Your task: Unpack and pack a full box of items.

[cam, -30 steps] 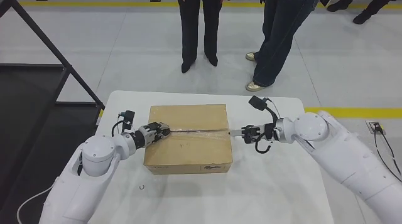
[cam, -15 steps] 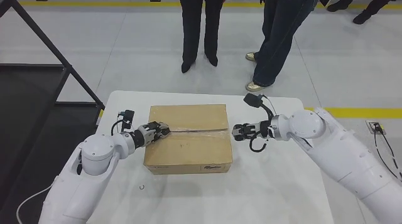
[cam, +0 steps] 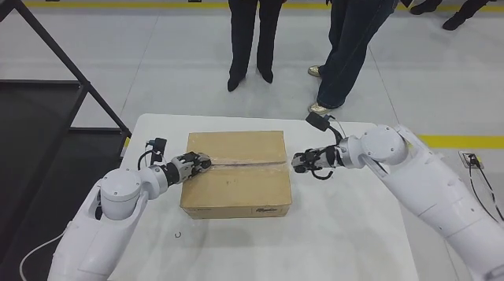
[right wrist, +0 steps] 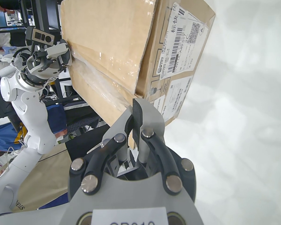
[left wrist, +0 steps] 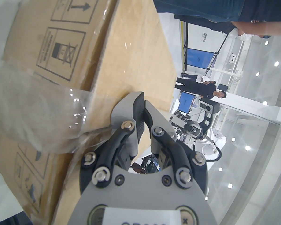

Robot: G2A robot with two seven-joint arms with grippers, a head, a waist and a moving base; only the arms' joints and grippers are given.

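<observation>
A closed cardboard box (cam: 236,183) sits mid-table, its top seam sealed with clear tape (cam: 246,164). My left gripper (cam: 203,162) is shut, fingertips against the seam's left end. In the left wrist view the gripper (left wrist: 142,99) rests on the box (left wrist: 135,47) beside a loose, crinkled flap of tape (left wrist: 37,104). My right gripper (cam: 297,162) is shut at the seam's right end. The right wrist view shows it (right wrist: 137,105) just off the box (right wrist: 107,24) corner, with the left gripper (right wrist: 68,56) at the far end of the tape (right wrist: 96,78).
The white table (cam: 346,226) has bare room in front of and to the right of the box. A small ring-shaped bit (cam: 178,234) lies near the front left. A shipping label (right wrist: 180,45) covers the box's right end. People stand on the floor beyond the table.
My right gripper has moved left and slightly away from me, closing in on the box's right end. The left gripper and the box have stayed put.
</observation>
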